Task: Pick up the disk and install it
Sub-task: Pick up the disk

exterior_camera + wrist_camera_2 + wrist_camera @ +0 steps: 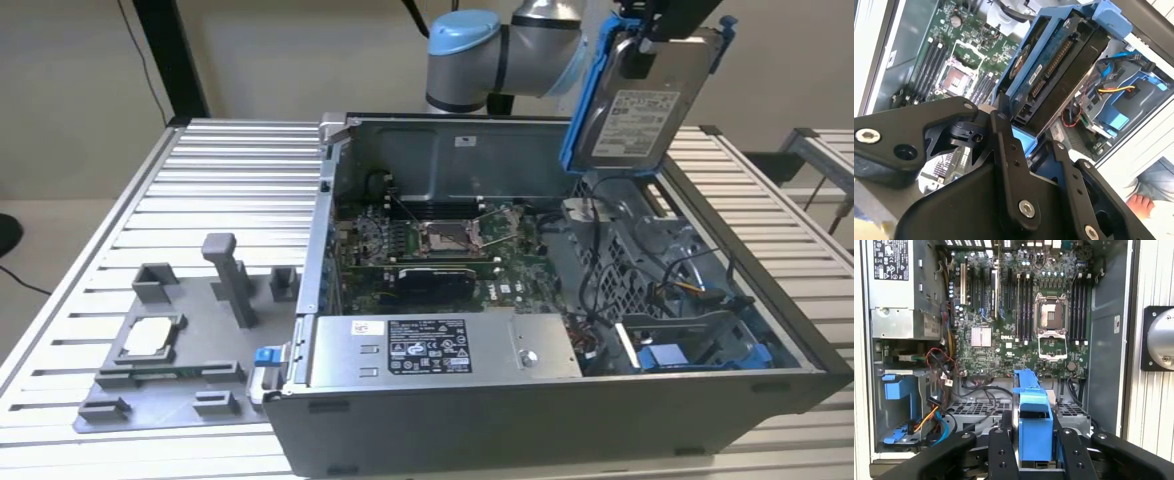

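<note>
The disk (pixel 638 112) is a silver-grey hard drive with a white label, clipped in a blue plastic frame. It hangs upright and slightly tilted above the back right part of the open computer case (pixel 534 410). My gripper (pixel 654 42) is shut on its upper end. In the second wrist view the disk (pixel 1054 65) shows its connector edge beyond the black fingers (pixel 1004 145). In the first wrist view the blue frame (pixel 1033 420) sits squeezed between the two fingers (pixel 1001 450), over the cables and a metal cage of the case.
Inside the case lie the motherboard (pixel 441 235), a grey power supply (pixel 427 345) with a black-and-white label, and a blue drive bay (pixel 681 355) at the front right. A grey fixture (pixel 174 345) holding a small silver chip stands on the slatted table (pixel 227 170) at the exterior view's left.
</note>
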Tool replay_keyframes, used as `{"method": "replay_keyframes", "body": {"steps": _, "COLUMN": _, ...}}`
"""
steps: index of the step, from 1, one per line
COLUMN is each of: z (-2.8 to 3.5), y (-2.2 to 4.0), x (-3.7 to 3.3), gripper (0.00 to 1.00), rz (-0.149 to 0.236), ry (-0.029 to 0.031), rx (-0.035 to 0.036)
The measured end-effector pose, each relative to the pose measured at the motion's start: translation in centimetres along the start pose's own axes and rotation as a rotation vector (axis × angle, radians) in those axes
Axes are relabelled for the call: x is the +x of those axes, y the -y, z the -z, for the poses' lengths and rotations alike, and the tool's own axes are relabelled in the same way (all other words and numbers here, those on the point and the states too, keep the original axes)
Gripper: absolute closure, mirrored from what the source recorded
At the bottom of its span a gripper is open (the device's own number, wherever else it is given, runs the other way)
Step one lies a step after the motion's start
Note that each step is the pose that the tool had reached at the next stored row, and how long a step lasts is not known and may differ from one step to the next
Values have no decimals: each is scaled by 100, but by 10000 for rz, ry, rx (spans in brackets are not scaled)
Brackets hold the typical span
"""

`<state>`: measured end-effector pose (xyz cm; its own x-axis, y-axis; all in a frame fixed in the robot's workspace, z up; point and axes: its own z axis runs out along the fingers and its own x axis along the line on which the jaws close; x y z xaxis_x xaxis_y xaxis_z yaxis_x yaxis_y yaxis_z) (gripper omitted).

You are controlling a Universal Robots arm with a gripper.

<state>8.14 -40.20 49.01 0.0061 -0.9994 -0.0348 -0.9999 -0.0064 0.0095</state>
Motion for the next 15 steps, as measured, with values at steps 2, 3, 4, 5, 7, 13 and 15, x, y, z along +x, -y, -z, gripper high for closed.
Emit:
{"method": "replay_keyframes", "body": {"steps": 2, "z": 1, "y": 2, "x": 38, "gripper": 100, "rz": -5, "ry": 0, "rx": -40}}
{"method": "replay_keyframes", "body": {"steps": 3, "z": 2, "y": 3, "x": 61, "gripper": 100, "rz": -6, "ry": 0, "rx": -64}}
{"method": "replay_keyframes", "body": {"steps": 4, "z": 3, "y": 4, "x": 81, "gripper": 100, "rz": -8, "ry": 0, "rx": -83}}
{"method": "replay_keyframes", "body": {"steps": 5, "z": 4, "y": 5, "x": 100, "gripper": 100, "rz": -11, "ry": 0, "rx": -99}}
{"method": "replay_keyframes", "body": {"steps": 7, "z": 4, "y": 7, "x": 121, "gripper": 100, "rz": -12, "ry": 2, "rx": -104}}
{"method": "replay_keyframes", "body": {"steps": 13, "z": 4, "y": 8, "x": 126, "gripper": 100, "rz": -11, "ry": 1, "rx": -105}}
{"method": "replay_keyframes", "body": {"steps": 15, "z": 6, "y": 9, "x": 138, "gripper": 100, "rz": -11, "ry": -1, "rx": -105}}
